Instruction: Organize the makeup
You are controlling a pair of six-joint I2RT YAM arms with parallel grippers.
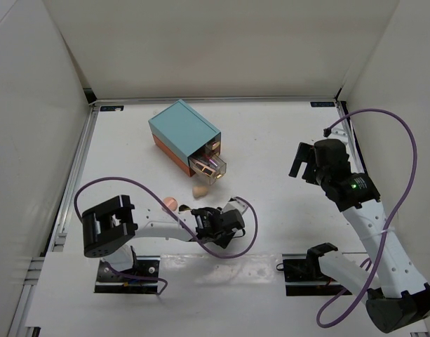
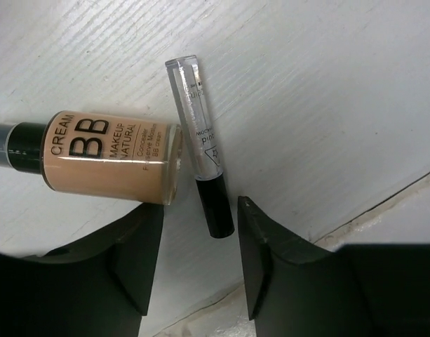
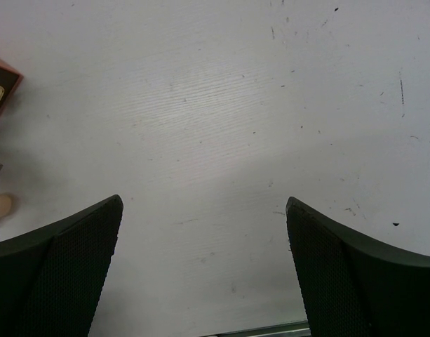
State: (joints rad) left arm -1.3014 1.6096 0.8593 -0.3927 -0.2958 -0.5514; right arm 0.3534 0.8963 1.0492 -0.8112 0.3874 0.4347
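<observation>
In the left wrist view a clear lip gloss tube (image 2: 200, 151) with a black cap lies on the white table. Its cap end sits between the tips of my left gripper (image 2: 198, 208), with a gap on each side, so the jaws are open and touch nothing. A peach BB cream foundation bottle (image 2: 109, 158) lies just left of the tube. From above, the left gripper (image 1: 218, 228) is low near the table's front. A peach puff (image 1: 171, 203) and a beige sponge (image 1: 199, 190) lie behind it. My right gripper (image 1: 306, 163) hovers open over bare table (image 3: 222, 126).
A teal box (image 1: 184, 130) with an orange side stands at the back centre, its clear drawer (image 1: 209, 166) pulled out with small items inside. White walls close off the back and both sides. The box's orange corner (image 3: 1, 88) shows at the right wrist view's left edge.
</observation>
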